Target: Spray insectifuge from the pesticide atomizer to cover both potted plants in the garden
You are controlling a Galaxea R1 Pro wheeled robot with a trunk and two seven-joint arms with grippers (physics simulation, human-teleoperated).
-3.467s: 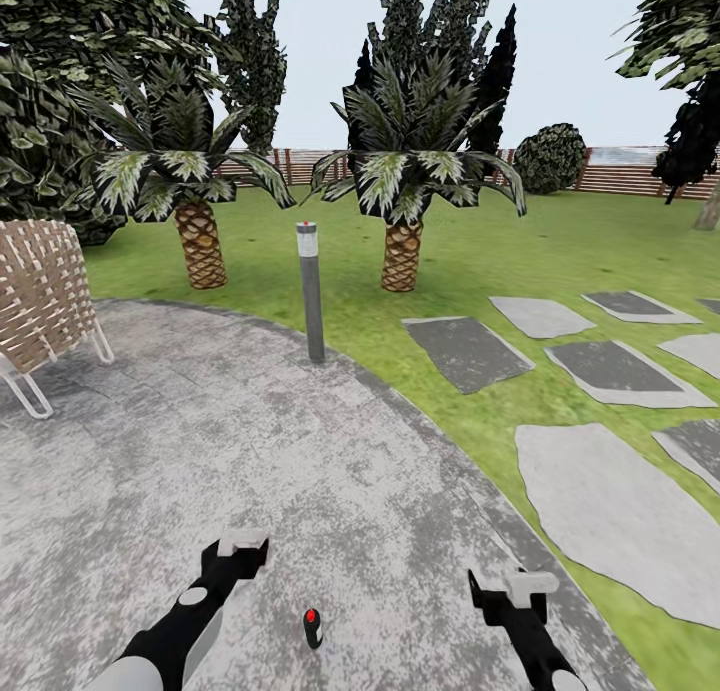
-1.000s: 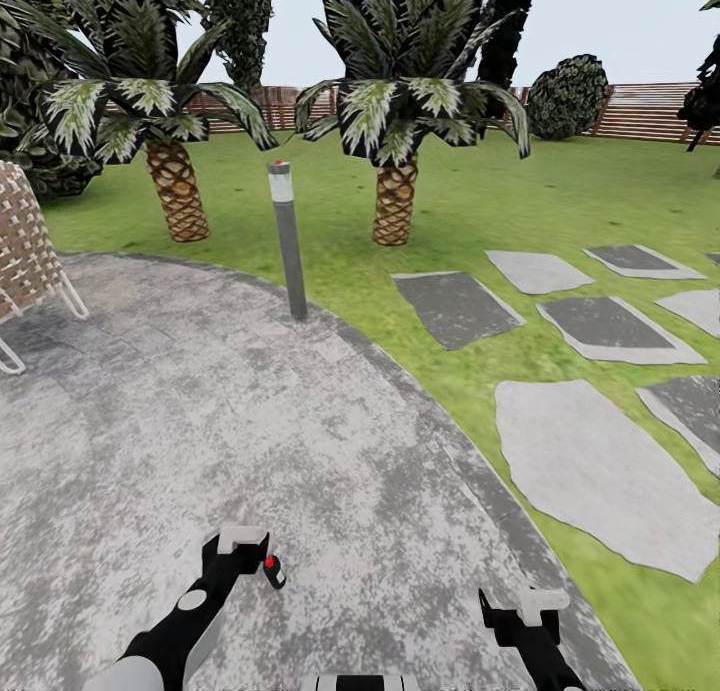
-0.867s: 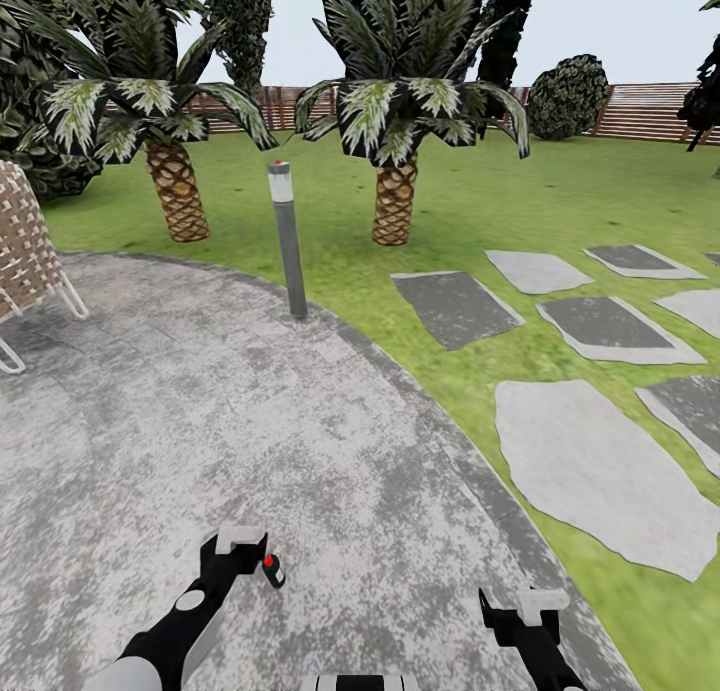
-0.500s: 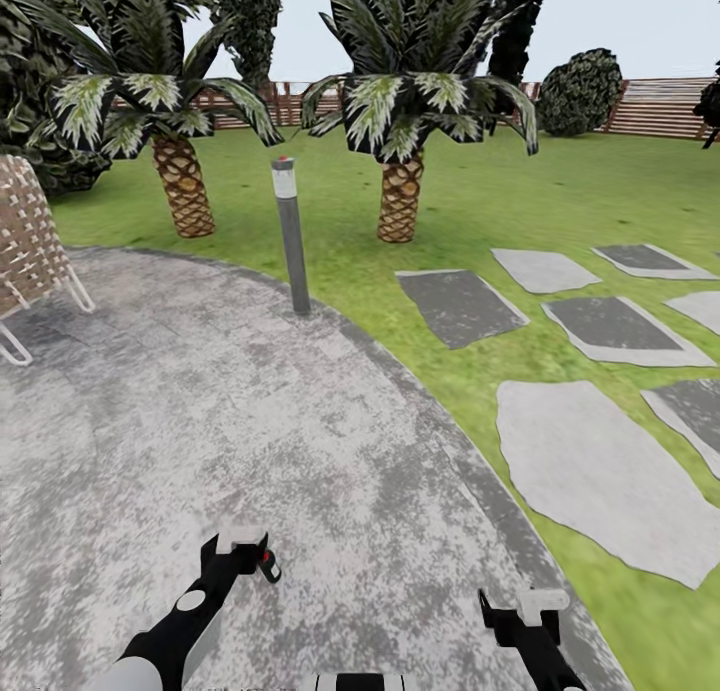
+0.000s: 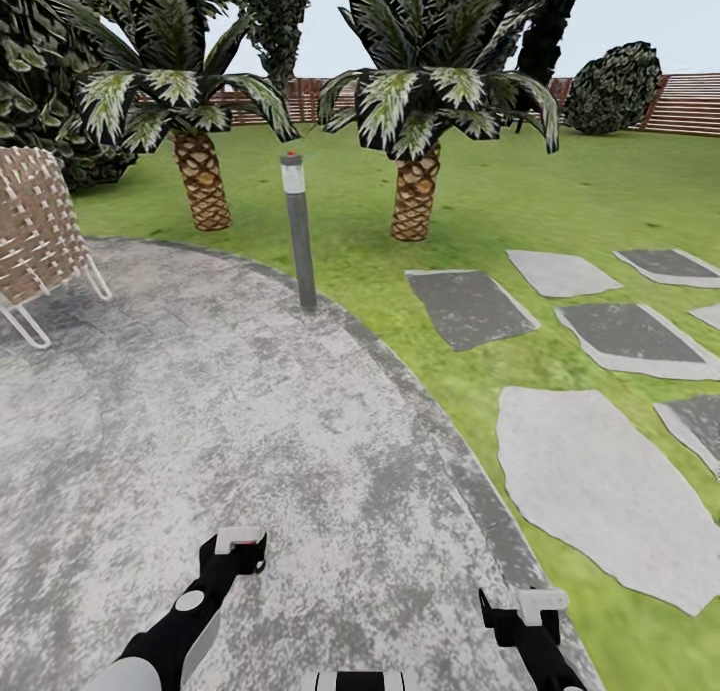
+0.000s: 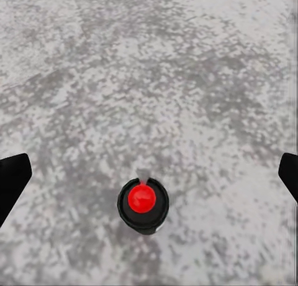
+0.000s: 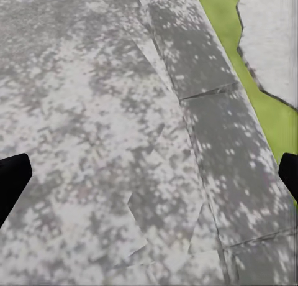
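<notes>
Paving (image 5: 250,411) under both arms: mottled grey circle, lawn (image 5: 560,201) beyond its curved edge.

My left tool (image 5: 240,543) hangs low over the paving, pointing down. In the left wrist view the left tool (image 6: 149,180) is spread wide, black fingertips (image 6: 12,177) at opposite edges of the picture. Between them, standing on the paving: small dark round bottle (image 6: 143,205) with a red top, seen from straight above. It touches neither finger. Can't read label or trigger from this angle, so I can't tell for sure it's the atomizer.

My right tool (image 5: 530,603) is also low, near the circle's rim. In the right wrist view the right tool (image 7: 149,177) is spread wide as well, nothing between the fingers, just paving, the edge slabs and a strip of grass.

Ahead: grey bollard (image 5: 299,231) at the paving edge, two palms (image 5: 415,196) on the lawn behind it, woven chair (image 5: 35,231) on the paving to the left, stepping stones (image 5: 590,481) to the right, slat fence (image 5: 690,101) at the back.
</notes>
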